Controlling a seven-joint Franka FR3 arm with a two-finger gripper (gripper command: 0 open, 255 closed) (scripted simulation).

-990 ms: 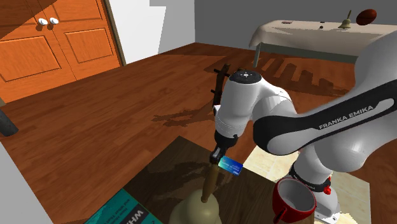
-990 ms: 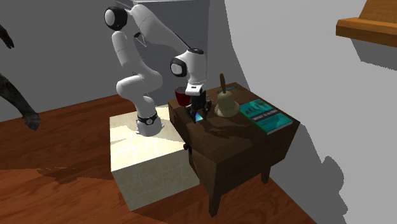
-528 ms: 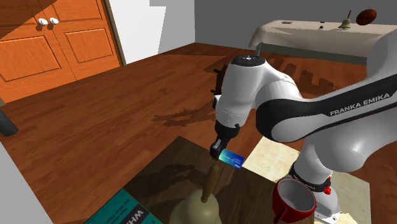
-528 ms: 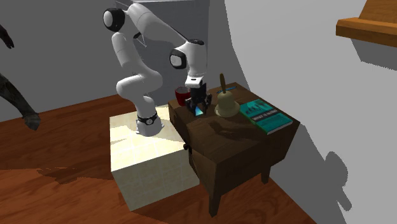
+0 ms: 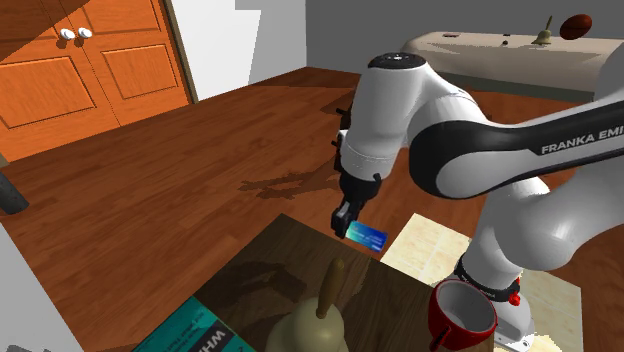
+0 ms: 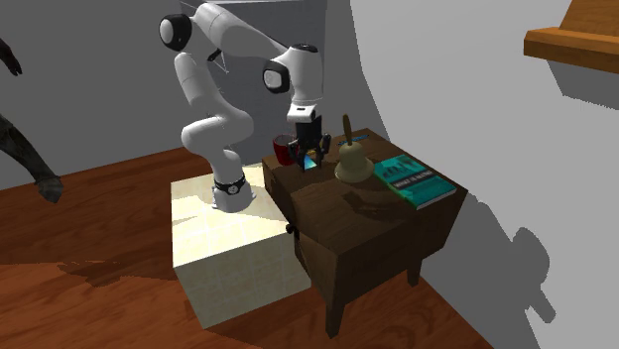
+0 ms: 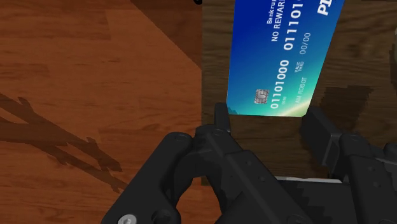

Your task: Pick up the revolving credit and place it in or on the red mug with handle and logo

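Hand (image 5: 349,226) gripping the blue card (image 5: 367,237) has risen above the table (image 5: 285,262).

The blue card (image 7: 280,57), clasped between the fingers of the gripper (image 7: 268,118), reads "NO REWARD", "01101000", "00/00" and "AM ROBOT", with a cut-off "Bankru" farther out. Behind the gripper, the arm (image 5: 560,150) bears "FRANKA EMI", cut by the picture's edge. Below the gripper, a teal book (image 5: 185,335) shows white letters starting "WH".

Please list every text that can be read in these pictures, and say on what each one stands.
"NO REWARD", "01101000", "00/00", "AM ROBOT": on the blue card.
"Bankru", cut off by the picture's edge: same card.
"FRANKA EMI", cut off by the edge: on the arm.
White lettering on the book: starts "WH", cut off by the edge.
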